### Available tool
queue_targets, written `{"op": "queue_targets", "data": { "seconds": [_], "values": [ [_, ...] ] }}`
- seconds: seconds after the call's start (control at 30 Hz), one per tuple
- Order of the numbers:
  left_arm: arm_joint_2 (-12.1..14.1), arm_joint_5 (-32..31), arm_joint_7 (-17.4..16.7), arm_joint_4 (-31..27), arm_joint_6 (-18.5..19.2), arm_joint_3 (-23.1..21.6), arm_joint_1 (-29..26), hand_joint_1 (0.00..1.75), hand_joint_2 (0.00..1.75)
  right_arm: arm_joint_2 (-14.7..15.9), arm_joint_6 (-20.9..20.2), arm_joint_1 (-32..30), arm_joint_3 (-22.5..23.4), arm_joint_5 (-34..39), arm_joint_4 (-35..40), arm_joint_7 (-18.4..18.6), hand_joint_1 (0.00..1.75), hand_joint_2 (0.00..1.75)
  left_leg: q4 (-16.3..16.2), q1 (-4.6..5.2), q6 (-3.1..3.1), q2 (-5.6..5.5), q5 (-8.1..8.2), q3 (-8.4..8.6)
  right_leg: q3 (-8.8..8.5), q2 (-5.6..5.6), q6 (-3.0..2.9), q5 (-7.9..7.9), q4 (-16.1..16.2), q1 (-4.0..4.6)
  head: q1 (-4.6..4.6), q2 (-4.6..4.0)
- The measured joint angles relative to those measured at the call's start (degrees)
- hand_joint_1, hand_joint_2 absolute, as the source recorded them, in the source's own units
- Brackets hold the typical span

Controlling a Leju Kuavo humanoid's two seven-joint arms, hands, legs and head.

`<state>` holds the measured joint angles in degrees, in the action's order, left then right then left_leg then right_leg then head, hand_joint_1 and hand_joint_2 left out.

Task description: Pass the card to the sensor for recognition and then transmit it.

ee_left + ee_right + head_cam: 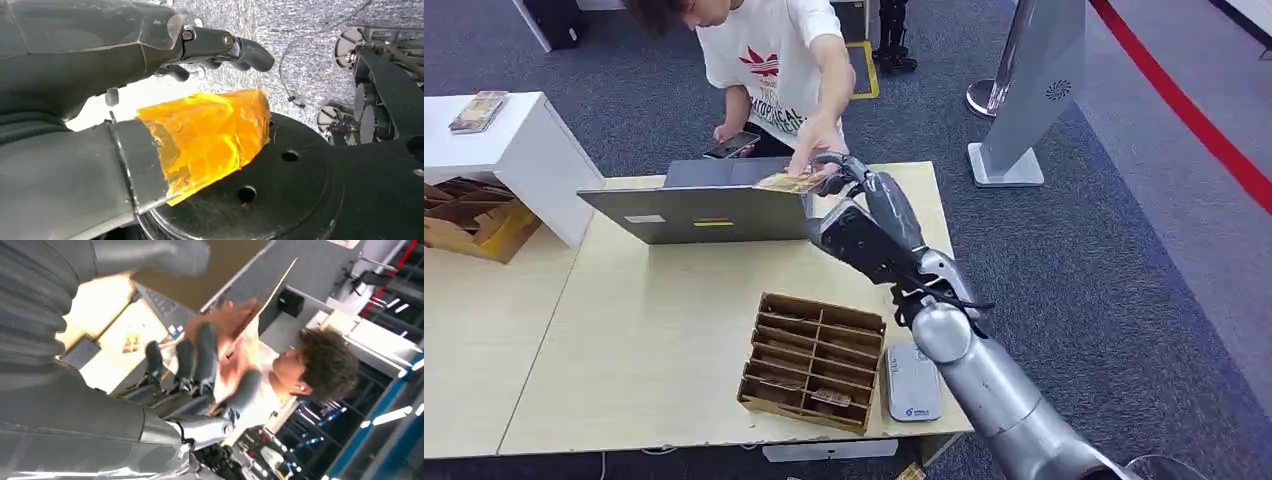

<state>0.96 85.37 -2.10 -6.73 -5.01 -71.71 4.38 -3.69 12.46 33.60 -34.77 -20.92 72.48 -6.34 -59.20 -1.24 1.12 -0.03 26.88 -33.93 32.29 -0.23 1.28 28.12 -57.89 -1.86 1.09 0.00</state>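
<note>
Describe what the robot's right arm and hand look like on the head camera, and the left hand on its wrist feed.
The right arm is a smooth silver tube, with thin black cables at the wrist. The right hand is dark grey, with slim dark fingers. The left hand has a grey cover, dark fingers and crinkled orange film on its thumb.

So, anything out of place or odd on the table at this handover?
Nothing stands out. The right hand holds the card above the laptop, where a person's hand meets it. The cardboard organizer and the grey sensor lie flat near the table's front edge.
</note>
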Motion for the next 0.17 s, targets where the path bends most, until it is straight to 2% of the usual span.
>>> {"op": "queue_targets", "data": {
  "seconds": [0.17],
  "values": [
    [0.00,0.15,-0.09,0.00,0.02,-0.02,0.01,0.00,0.00,-0.02,-2.25,-0.01,-0.13,1.94,-1.07,-0.59,0.00,0.00,0.00,0.00,0.00,0.00,0.00,0.00,0.00,0.00,0.00,0.00,0.00,0.00,0.00,0.00]
  ]
}}
